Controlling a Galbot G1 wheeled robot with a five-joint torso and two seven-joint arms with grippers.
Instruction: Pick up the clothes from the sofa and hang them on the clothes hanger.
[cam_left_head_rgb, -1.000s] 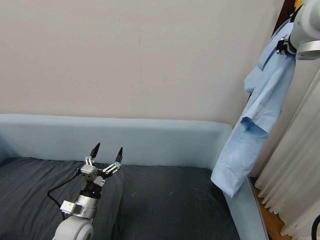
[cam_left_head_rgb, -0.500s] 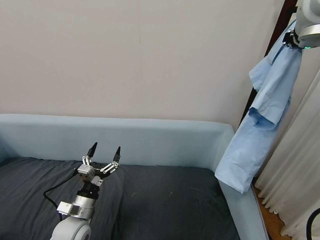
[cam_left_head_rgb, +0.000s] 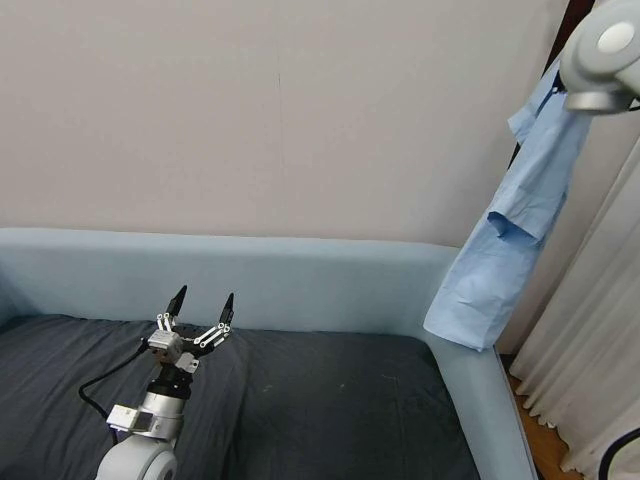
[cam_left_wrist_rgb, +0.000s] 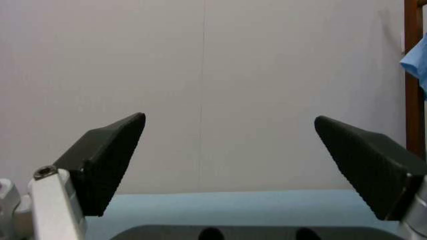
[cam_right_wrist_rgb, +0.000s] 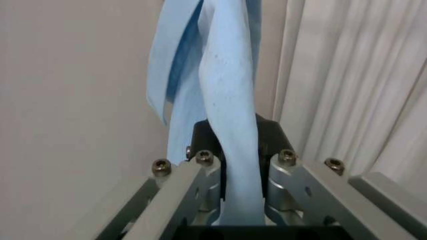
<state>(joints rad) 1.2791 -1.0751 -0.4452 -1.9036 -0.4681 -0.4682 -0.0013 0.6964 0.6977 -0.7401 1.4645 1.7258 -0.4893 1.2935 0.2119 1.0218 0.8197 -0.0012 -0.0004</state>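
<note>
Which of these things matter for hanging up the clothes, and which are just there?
Part of the job: light blue shirt, dangling from the right gripper, fingers shut on it; sofa; left gripper, fingers open, over the sofa seat.

Just there: wall; curtain beside the sofa.

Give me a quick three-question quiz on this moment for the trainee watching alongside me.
1. True or false: the left gripper, raised over the sofa seat, is shut.
2. What is the right gripper clamped on? A) the light blue fabric shirt B) a red towel C) nothing
3. Fill in: the shirt's lower hem hangs near the ___ end of the pale blue sofa, by the robot's own sides.

Key: 1 false, its fingers are spread wide; 2 A; 3 right.
</note>
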